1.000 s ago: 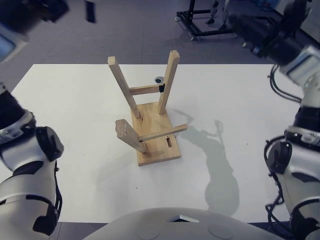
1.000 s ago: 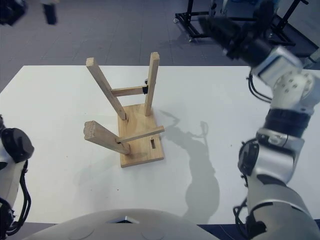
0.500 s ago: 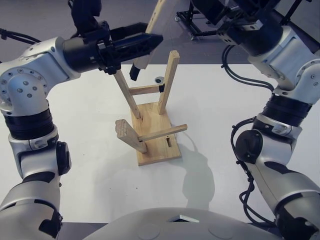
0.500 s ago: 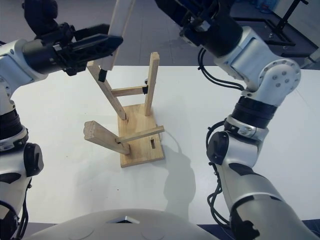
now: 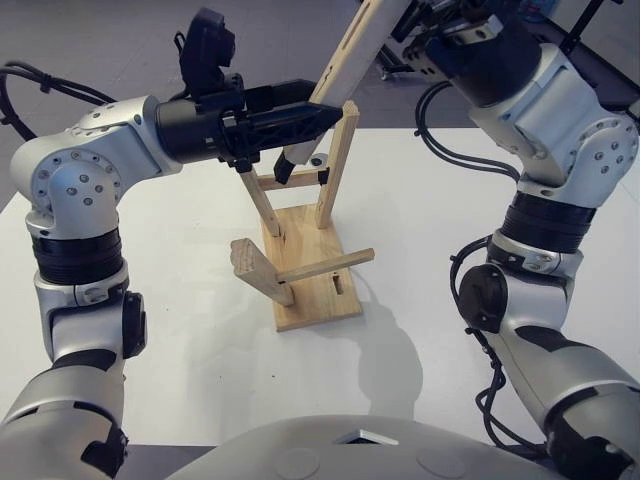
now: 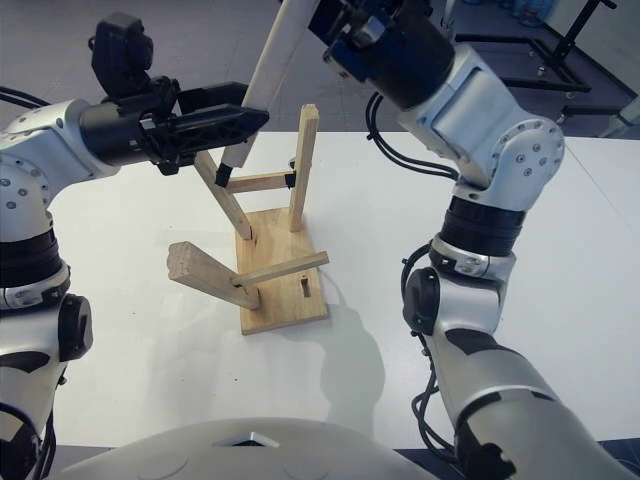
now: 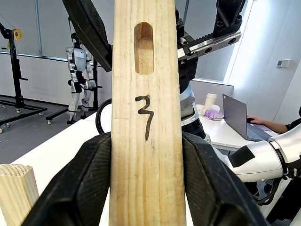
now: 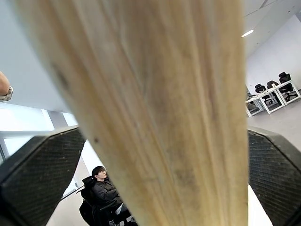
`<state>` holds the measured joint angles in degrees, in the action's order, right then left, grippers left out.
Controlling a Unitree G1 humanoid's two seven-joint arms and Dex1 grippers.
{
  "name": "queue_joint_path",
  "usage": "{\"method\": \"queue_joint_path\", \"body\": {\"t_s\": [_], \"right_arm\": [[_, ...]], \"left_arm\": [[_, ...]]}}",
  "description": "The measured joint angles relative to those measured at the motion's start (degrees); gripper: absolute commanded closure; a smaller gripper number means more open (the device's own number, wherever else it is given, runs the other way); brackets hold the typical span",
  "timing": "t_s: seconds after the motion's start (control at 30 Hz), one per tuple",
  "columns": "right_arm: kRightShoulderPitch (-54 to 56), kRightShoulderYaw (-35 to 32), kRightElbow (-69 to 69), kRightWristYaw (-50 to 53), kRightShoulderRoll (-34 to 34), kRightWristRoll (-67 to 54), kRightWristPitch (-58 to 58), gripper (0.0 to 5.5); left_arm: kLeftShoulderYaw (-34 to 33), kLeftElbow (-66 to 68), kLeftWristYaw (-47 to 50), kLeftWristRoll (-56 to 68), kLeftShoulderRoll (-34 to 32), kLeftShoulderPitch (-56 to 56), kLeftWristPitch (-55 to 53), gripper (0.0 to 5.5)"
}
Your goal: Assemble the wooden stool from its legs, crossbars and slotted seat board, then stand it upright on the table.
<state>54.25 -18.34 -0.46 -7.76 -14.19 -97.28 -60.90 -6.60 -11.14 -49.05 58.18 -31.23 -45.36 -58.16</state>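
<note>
White table [image 5: 450, 220], half-built stool [image 5: 305, 245], your left end effector [image 7: 146, 179] clamped on leg [image 5: 352, 50] above it.

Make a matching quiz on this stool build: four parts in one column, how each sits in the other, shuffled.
1 seat board
2 loose leg
3 upper crossbar
4 near leg

A held aloft by left gripper alone
B leaning at the board's near end
C flat on the table
D joining the two far legs

Pairs: 1-C, 2-A, 3-D, 4-B
</note>
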Motion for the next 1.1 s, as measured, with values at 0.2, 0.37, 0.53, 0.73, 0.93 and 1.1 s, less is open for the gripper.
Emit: {"method": "queue_joint_path", "body": {"t_s": [0.2,0.37,0.53,0.73,0.93,1.1], "right_arm": [[-1.9,1.3,-0.6,0.1,-0.6,-0.8,1.3,0.36],[-2.9,1.8,-0.8,0.5,-1.4,-1.9,2.4,0.36],[-3.2,2.2,-1.2,0.6,-1.8,-3.0,3.4,0.75],[-3.7,3.0,-2.0,0.7,-2.3,-3.6,4.4,1.84],[-4.4,3.6,-2.3,1.3,-2.7,-4.0,5.1,2.84],[-4.6,4.2,-2.5,1.5,-3.2,-4.0,5.9,2.91]], "left_arm": [[0.0,-0.9,0.5,0.1,0.4,0.0,0.0,3.44],[0.0,-1.4,0.6,0.1,0.4,0.1,0.0,3.44],[0.0,-1.8,0.9,0.1,0.4,0.6,0.0,3.44],[0.0,-1.9,0.9,0.1,0.4,1.0,0.0,3.44],[0.0,-2.1,0.7,0.1,0.4,1.3,0.0,3.44],[0.0,-2.0,0.6,0.6,0.4,1.5,0.0,3.44]]}}
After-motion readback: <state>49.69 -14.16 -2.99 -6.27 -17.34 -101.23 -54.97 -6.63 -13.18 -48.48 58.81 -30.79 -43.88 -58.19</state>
